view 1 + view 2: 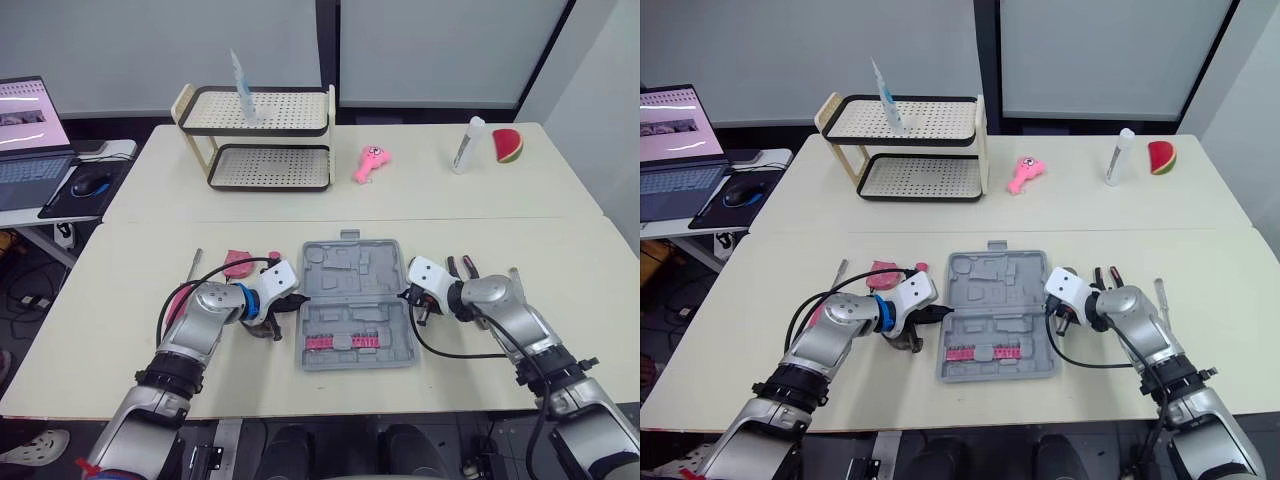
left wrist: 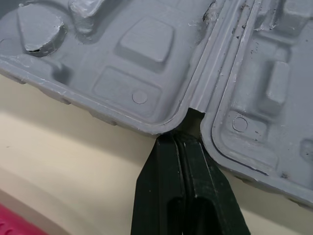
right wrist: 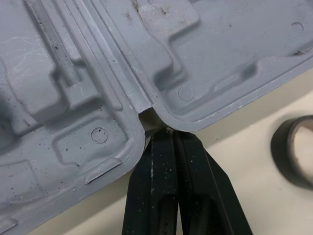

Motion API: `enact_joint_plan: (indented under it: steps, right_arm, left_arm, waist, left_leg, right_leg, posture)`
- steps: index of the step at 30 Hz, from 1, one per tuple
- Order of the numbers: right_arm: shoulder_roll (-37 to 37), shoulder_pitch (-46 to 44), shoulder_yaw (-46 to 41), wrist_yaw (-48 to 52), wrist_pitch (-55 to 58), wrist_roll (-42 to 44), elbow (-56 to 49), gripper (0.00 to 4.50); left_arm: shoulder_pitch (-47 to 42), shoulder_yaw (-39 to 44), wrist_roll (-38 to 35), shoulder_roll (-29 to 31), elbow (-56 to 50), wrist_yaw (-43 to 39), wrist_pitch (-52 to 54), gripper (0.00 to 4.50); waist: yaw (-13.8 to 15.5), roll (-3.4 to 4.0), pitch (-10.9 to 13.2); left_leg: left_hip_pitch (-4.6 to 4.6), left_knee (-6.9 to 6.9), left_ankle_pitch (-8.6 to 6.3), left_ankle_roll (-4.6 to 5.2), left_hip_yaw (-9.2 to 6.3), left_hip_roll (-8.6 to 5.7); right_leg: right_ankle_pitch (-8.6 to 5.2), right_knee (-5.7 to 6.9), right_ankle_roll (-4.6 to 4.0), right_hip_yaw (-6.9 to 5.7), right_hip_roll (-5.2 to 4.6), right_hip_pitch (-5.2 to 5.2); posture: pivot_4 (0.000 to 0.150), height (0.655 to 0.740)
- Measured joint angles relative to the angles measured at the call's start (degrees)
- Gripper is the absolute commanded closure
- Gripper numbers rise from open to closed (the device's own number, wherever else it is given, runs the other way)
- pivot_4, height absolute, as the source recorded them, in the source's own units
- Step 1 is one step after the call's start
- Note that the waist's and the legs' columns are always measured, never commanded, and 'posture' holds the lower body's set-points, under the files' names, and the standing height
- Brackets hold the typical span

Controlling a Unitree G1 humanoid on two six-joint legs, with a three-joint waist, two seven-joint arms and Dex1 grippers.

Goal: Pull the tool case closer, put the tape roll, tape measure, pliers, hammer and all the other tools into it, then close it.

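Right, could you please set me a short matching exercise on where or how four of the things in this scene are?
Things:
1. tool case
2. left gripper
3. watermelon slice
4. rack

Places or states:
A. at the back right, next to the white bottle
B. fingers shut, tip at a hinge notch
C. at the back left, two perforated shelves
D. lying open, grey

Pairs: 1-D, 2-B, 3-A, 4-C.
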Motion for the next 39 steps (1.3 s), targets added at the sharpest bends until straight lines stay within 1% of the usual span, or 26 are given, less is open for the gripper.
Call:
enact_joint_plan:
  steps: [4,11,39]
  right_arm:
    - [-0.71,3.52,-0.26,0.24,4.86,1.12,-6.5,4.48]
    - [-1.83,6.93,-0.03,1.03,10.52,2.29,-13.78,4.48]
    - [-6.97,10.81,3.73,2.68,18.23,6.64,-22.73,4.48]
  left_arm:
    - [2.6,-0.57,-0.02,1.67,-4.81,-1.25,1.95,4.5]
    - [7.43,-1.05,-0.2,4.49,-12.1,-3.34,4.0,4.5]
    - [13.9,-1.98,-0.48,7.49,-20.91,-4.91,7.21,4.5]
  waist:
    - [0.0,0.0,0.0]
    - [0.03,0.0,0.0]
    - [0.06,0.0,-0.06]
  left_leg:
    - [-0.01,-0.01,-0.01,0.01,-0.01,0.0]
    - [0.0,-0.03,-0.04,0.07,-0.01,0.0]
    - [0.1,-0.07,-0.15,0.26,-0.06,0.01]
  right_leg:
    - [0.0,0.0,0.0,0.01,0.01,-0.01]
    - [0.0,-0.01,0.0,0.03,0.02,0.0]
    - [0.0,-0.09,0.0,0.01,0.03,0.15]
  posture:
    - [0.15,0.7356]
    - [0.15,0.7356]
    - [0.15,0.7356]
